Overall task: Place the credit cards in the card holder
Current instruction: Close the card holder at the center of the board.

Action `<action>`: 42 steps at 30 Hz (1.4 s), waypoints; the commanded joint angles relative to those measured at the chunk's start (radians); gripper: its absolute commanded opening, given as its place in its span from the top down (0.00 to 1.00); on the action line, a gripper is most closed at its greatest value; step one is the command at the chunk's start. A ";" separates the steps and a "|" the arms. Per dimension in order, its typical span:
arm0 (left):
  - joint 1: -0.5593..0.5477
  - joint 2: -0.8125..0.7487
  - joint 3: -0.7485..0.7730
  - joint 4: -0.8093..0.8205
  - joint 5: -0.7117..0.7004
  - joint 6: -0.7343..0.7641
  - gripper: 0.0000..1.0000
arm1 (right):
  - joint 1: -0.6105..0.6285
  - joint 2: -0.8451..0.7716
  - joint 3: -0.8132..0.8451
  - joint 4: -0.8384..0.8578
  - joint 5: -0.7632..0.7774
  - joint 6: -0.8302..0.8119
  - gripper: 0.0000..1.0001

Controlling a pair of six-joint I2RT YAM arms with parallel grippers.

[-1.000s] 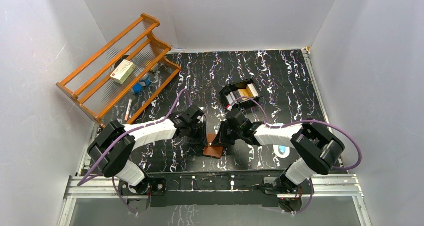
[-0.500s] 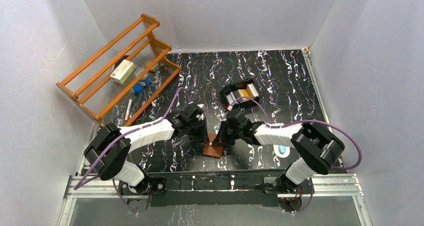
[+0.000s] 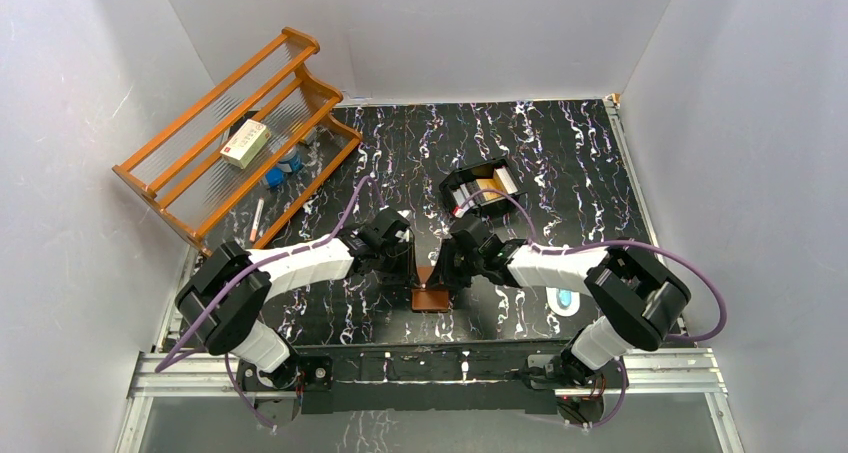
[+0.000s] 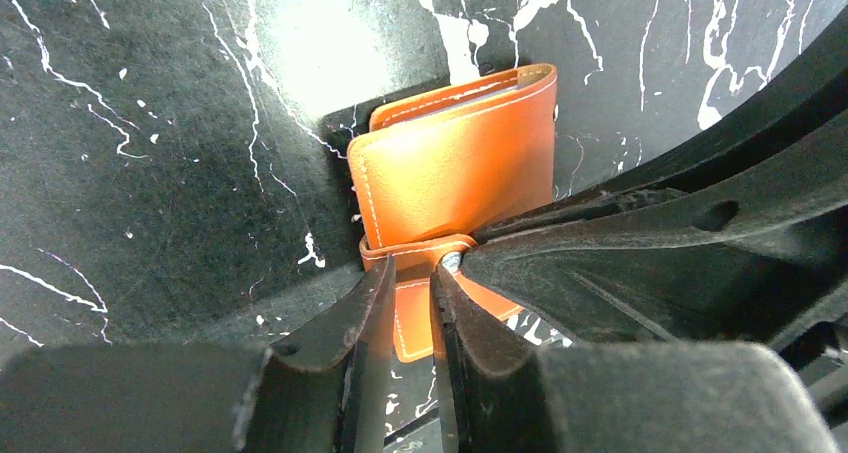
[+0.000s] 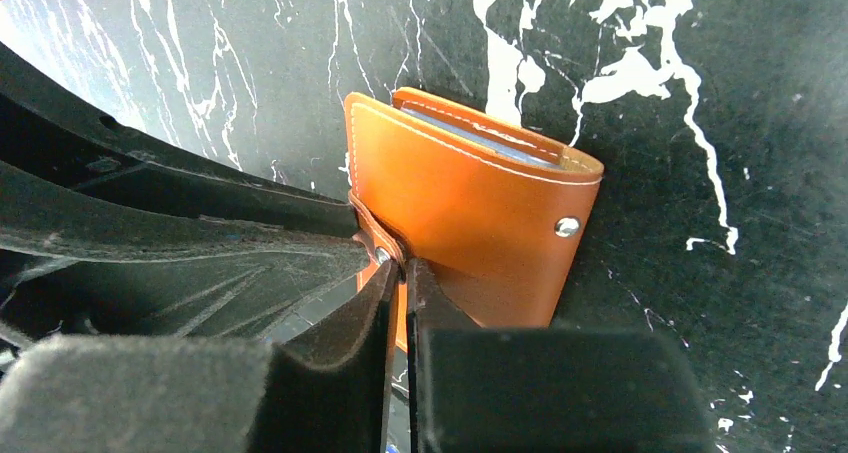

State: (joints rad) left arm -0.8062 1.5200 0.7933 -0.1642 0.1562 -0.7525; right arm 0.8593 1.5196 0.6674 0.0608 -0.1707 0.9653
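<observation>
The card holder (image 3: 432, 298), brown leather, stands folded on the table between both arms near the front edge. Pale sleeves show in its top. My left gripper (image 4: 410, 268) is closed down on the holder's snap strap (image 4: 415, 248), with a narrow gap between its fingers. My right gripper (image 5: 400, 265) meets the same strap from the other side. Its jaws stand a thin slit apart beside the strap's snap (image 5: 380, 256). The card holder (image 5: 470, 203) shows a second snap on its face. Credit cards (image 3: 489, 185), orange-gold and white, lie in the black tray (image 3: 462, 188) behind.
A wooden rack (image 3: 240, 133) stands at the back left with a white packet (image 3: 246, 141) on it. A pen (image 3: 257, 218) lies below the rack. A small white-and-blue object (image 3: 567, 300) sits by the right arm. White walls close in three sides.
The right jaws have parted a crack from fully shut. The card holder looks narrower and more upright from above. The left wrist has shifted slightly at the strap.
</observation>
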 commanded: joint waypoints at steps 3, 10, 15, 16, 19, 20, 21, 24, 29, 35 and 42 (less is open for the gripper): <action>0.001 0.013 -0.005 -0.024 -0.025 0.002 0.82 | -0.006 0.009 0.063 -0.052 0.050 -0.049 0.83; 0.001 0.017 -0.008 -0.017 -0.027 0.003 0.82 | -0.007 0.029 0.093 -0.060 0.040 -0.073 0.81; 0.001 0.022 -0.008 -0.017 -0.027 0.004 0.82 | -0.007 0.046 0.102 -0.077 0.038 -0.079 0.83; 0.001 0.022 -0.008 -0.017 -0.027 0.004 0.82 | -0.006 0.047 0.100 -0.081 0.037 -0.081 0.84; 0.001 0.023 -0.010 -0.017 -0.032 0.004 0.82 | -0.006 0.047 0.083 -0.088 0.029 -0.083 0.86; 0.002 0.021 -0.011 -0.017 -0.033 0.004 0.82 | -0.006 0.045 0.077 -0.090 0.028 -0.086 0.87; 0.002 0.022 -0.011 -0.017 -0.034 0.004 0.82 | -0.006 0.043 0.069 -0.095 0.027 -0.088 0.88; 0.001 0.022 -0.009 -0.017 -0.033 0.005 0.82 | -0.006 0.038 0.052 -0.103 0.027 -0.099 0.91; 0.001 0.024 -0.008 -0.018 -0.035 0.005 0.82 | 0.003 0.038 0.040 -0.142 0.049 -0.145 0.95; 0.002 0.038 -0.005 -0.014 -0.031 0.003 0.82 | 0.037 0.057 0.026 -0.157 0.075 -0.166 0.99; 0.001 0.040 -0.012 -0.012 -0.027 0.003 0.83 | 0.092 0.072 0.012 -0.179 0.120 -0.177 1.00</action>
State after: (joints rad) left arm -0.8062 1.5402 0.7933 -0.1604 0.1501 -0.7551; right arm 0.8974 1.5501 0.7303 0.0174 -0.1047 0.8391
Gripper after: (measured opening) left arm 0.174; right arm 0.011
